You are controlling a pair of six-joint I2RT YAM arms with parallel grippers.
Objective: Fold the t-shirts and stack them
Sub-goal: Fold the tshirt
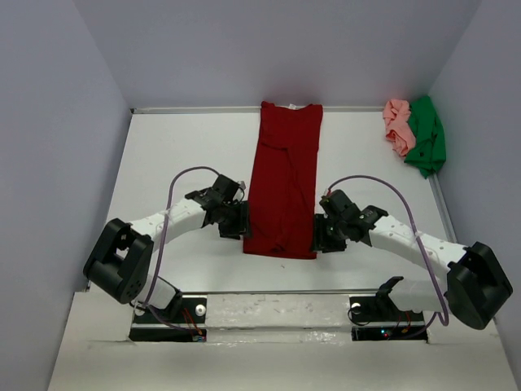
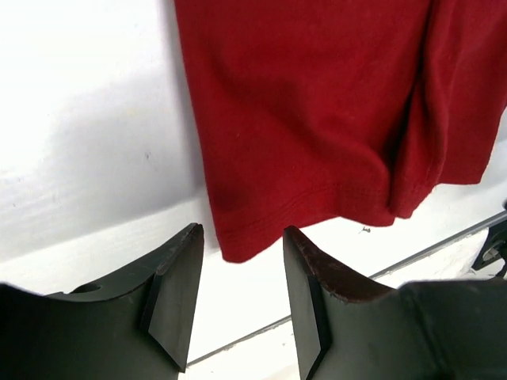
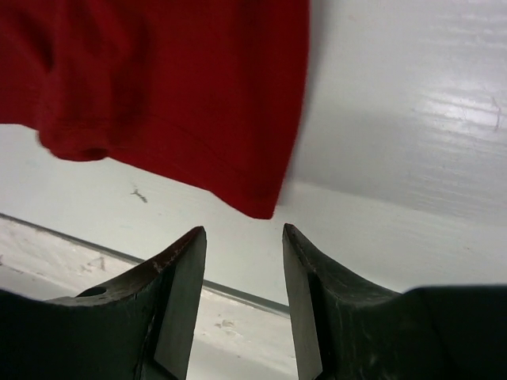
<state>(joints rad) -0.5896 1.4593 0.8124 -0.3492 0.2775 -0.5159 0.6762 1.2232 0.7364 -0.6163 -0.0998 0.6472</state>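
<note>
The dark red t-shirt (image 1: 284, 175) lies on the white table as a long narrow strip, sleeves folded in, collar at the far edge. My left gripper (image 1: 236, 230) sits at its near left hem corner and my right gripper (image 1: 319, 239) at its near right hem corner. In the left wrist view the red hem corner (image 2: 238, 245) lies just ahead of the open left gripper (image 2: 242, 237), with nothing between the fingers. The right wrist view shows the other hem corner (image 3: 261, 207) just beyond the open right gripper (image 3: 243, 236). The pale pink t-shirt (image 1: 398, 126) and the green t-shirt (image 1: 426, 137) lie bunched at the far right.
Pale walls close in the table on the left, back and right. The table's near edge, a metal strip (image 1: 285, 295), runs just behind both grippers. The arm bases (image 1: 281, 318) stand below it.
</note>
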